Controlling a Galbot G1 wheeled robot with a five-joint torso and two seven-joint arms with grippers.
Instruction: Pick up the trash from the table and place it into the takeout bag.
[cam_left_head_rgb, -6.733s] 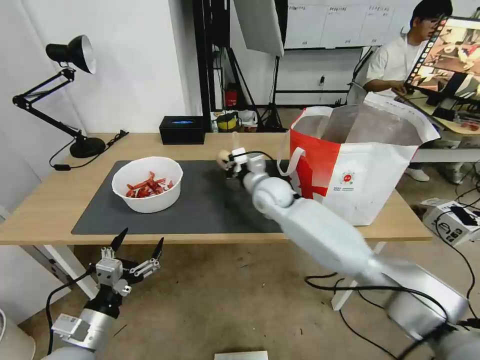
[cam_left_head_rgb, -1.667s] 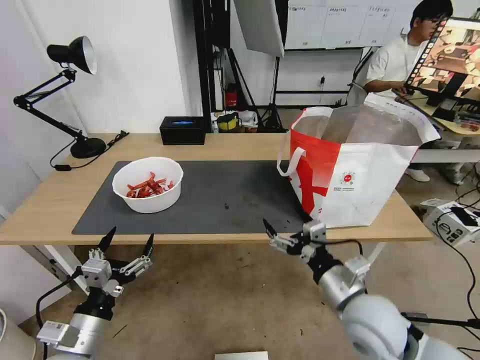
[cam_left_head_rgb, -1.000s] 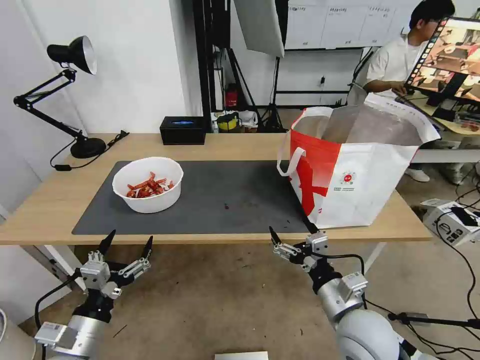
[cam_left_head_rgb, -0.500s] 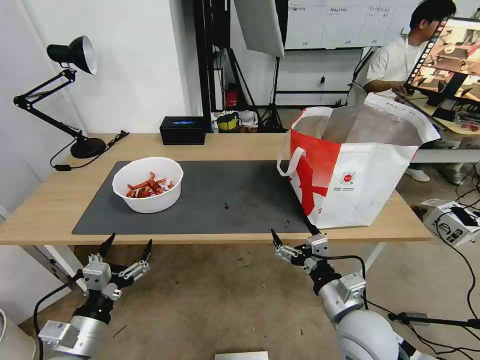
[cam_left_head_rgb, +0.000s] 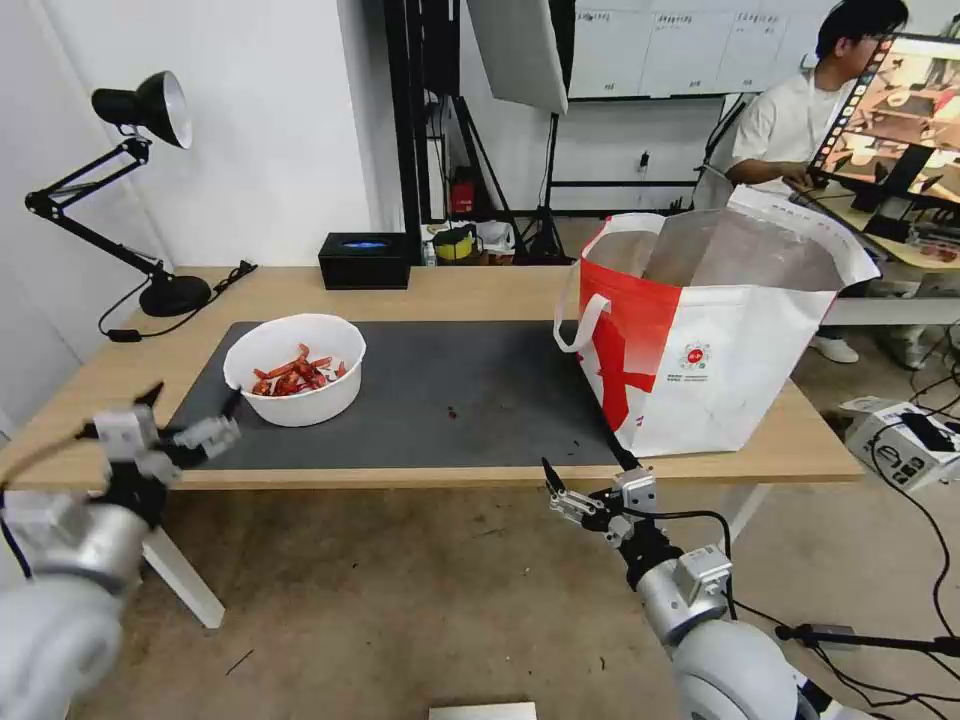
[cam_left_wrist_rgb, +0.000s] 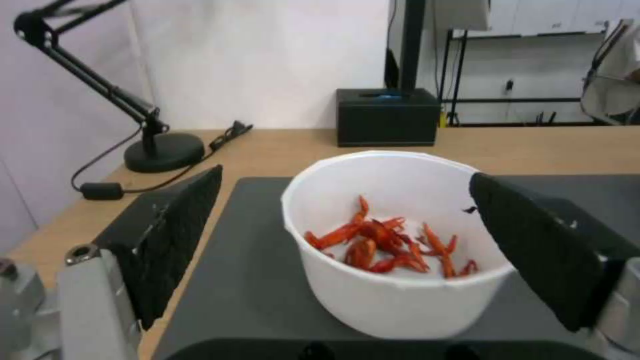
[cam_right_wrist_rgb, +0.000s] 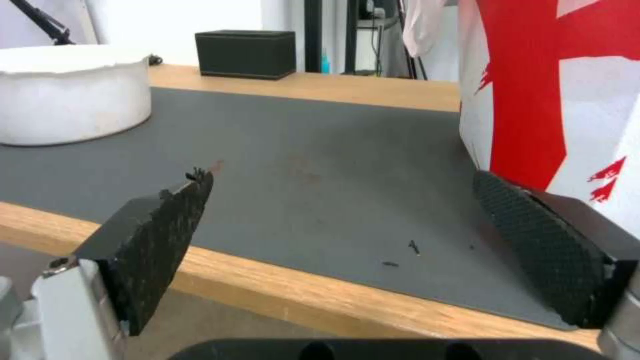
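A white bowl (cam_left_head_rgb: 295, 368) with red crayfish (cam_left_head_rgb: 296, 375) inside sits on the dark grey mat (cam_left_head_rgb: 450, 400), toward the mat's left end. The mat lies on the long wooden table (cam_left_head_rgb: 480, 290). The left gripper (cam_left_head_rgb: 190, 412) is up well above the tabletop, at the front left corner of the mat, just beside the bowl but not touching it. Its two black fingers (cam_left_wrist_rgb: 170, 235) are spread wide and hold nothing. In the left wrist view the bowl (cam_left_wrist_rgb: 393, 240) shows between the two fingers, a bit farther away than their tips. The big red-and-white takeout bag (cam_left_head_rgb: 715, 330) stands upright at the right end of the table, with its top open and its silver lining showing. The right gripper (cam_left_head_rgb: 585, 480) hangs low in front of the table edge, below the bag's left corner. Its fingers (cam_right_wrist_rgb: 160, 225) are wide apart too, and it holds nothing. A few tiny dark crumbs (cam_right_wrist_rgb: 403, 254) lie on the mat near the front edge. At the back of the table are a black box (cam_left_head_rgb: 364, 260) and a black desk lamp (cam_left_head_rgb: 140, 180).
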